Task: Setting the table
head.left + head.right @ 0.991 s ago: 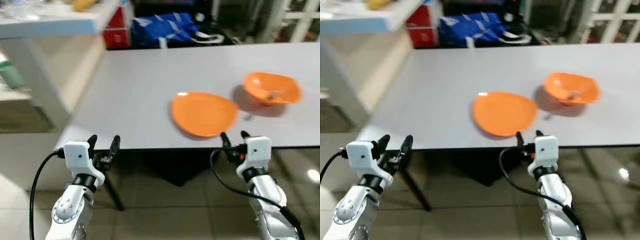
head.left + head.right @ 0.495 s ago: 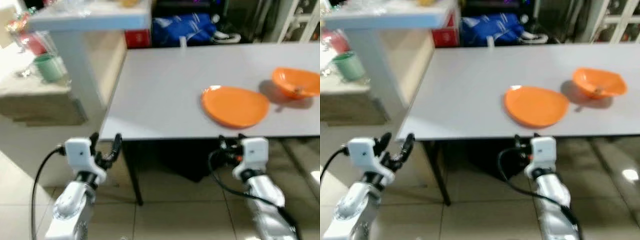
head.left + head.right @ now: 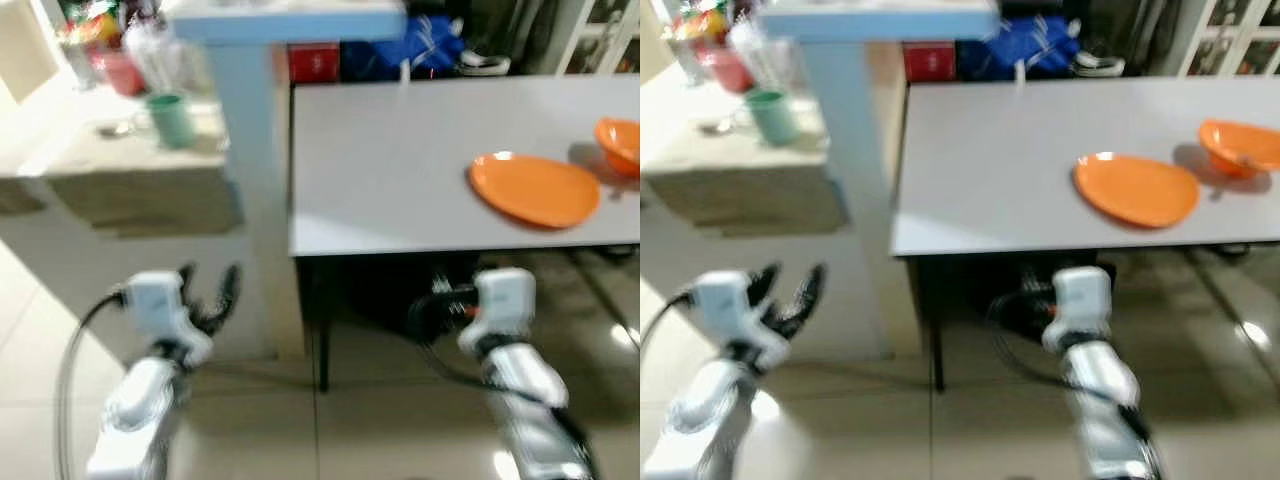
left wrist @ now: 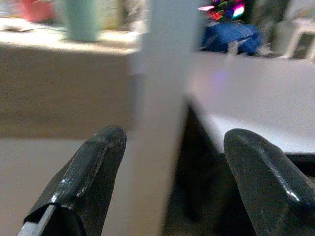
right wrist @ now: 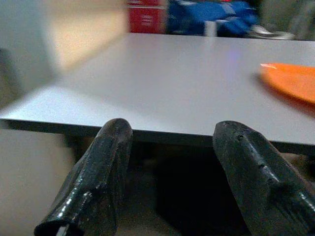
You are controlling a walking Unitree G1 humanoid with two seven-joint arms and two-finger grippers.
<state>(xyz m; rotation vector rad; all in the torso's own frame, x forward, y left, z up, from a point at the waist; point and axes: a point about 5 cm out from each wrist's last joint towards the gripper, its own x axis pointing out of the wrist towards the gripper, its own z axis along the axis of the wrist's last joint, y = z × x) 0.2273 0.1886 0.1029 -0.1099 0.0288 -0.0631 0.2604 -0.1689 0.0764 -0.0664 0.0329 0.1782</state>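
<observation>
Grey table (image 3: 400, 170), orange plate (image 3: 535, 188), orange bowl (image 3: 620, 145)

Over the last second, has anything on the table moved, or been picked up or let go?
Only the camera moved: the view swung toward the robot's left, bringing a side counter with a green cup into sight. The orange plate and orange bowl lie as before on the grey table. The left hand and right hand stay open and empty, below the table edge.
</observation>
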